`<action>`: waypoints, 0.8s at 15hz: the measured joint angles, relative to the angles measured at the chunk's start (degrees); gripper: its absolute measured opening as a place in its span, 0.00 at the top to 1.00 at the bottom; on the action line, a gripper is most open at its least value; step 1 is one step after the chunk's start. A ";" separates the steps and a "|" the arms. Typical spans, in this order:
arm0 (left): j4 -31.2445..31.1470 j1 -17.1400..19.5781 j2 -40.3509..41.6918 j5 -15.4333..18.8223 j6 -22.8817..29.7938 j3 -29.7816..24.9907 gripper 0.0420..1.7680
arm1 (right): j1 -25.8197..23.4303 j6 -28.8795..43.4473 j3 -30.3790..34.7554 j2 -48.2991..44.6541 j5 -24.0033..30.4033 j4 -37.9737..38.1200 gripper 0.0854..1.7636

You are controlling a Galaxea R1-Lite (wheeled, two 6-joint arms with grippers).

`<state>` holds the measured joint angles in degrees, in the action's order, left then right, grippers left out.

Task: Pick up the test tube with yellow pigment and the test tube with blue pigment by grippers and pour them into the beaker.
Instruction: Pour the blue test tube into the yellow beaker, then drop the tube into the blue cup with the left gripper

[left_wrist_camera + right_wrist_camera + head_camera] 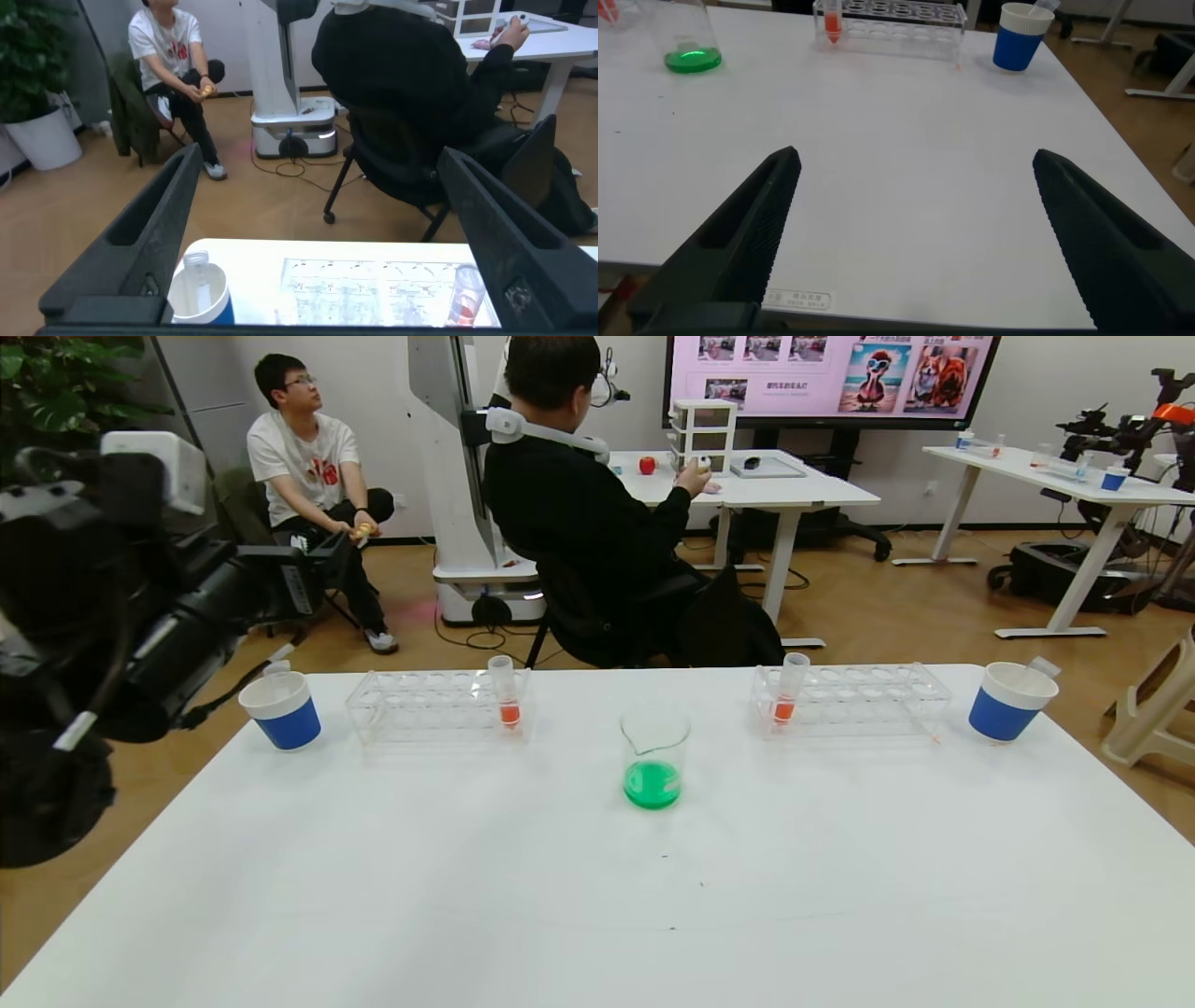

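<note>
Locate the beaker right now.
Head view: the beaker stands near the middle of the white table, holding green liquid, between and slightly in front of the two clear tube racks, left rack and right rack.

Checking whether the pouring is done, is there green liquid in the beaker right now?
Yes, the beaker standing mid-table between the two racks holds a pool of bright green liquid at its bottom.

Black left arm (103,616), white block; ribbed black claw fingers (738,243).
</note>
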<state>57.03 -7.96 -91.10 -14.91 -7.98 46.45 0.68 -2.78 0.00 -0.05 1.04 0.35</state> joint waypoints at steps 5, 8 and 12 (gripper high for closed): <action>-6.89 0.09 22.28 -1.43 -8.57 -13.62 0.01 | 0.00 0.00 0.00 0.00 0.00 -0.02 0.02; -21.92 0.69 38.12 -3.63 -10.25 -16.43 0.01 | 0.00 0.00 0.00 0.00 0.00 0.00 0.02; -46.90 0.74 60.17 -4.61 -10.45 -16.96 0.01 | 0.00 0.00 0.00 0.00 0.00 0.00 0.02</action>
<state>10.13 -7.22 -30.93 -19.52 -18.43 29.49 0.68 -2.78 0.00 -0.05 1.04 0.35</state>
